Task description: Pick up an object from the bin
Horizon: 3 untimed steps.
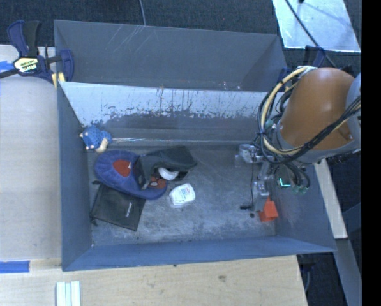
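My gripper (259, 199) hangs low over the right side of the bin floor, close to the right wall. A small red-orange block (268, 211) lies right at its lower end, touching or nearly touching it; whether the block is gripped cannot be made out. The nearest other thing is a crumpled white packet (182, 194), well to the left on the floor.
A heap sits on the bin's left half: a blue soft slipper-like thing with a red patch (120, 171), a black bundle (168, 161), a flat black wallet (117, 208) and a small blue-and-yellow toy (96, 139) in the back left corner. The arm's orange cover and cables overhang the right rim.
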Tool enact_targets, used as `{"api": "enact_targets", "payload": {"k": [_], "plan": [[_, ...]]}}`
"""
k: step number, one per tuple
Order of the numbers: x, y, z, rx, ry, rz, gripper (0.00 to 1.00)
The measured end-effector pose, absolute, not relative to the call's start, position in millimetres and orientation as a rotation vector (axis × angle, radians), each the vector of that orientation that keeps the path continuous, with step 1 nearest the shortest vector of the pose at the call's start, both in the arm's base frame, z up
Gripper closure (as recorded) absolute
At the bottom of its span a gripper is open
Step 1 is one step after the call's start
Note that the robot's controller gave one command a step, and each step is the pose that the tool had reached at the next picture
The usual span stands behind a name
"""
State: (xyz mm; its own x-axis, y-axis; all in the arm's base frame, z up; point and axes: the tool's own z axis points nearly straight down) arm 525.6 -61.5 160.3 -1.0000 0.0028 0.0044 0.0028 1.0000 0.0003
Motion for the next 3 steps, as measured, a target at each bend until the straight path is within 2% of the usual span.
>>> {"api": "enact_targets", "payload": {"k": [1,2,3], "plan": [[487.7,-163.3,117.3,0.242,-3.129,0.004,0.0],[499.0,-144.6,69.2,0.75,-3.051,-0.008,0.0],[500.8,-145.9,71.4,0.75,-3.056,-0.002,1.0]]}}
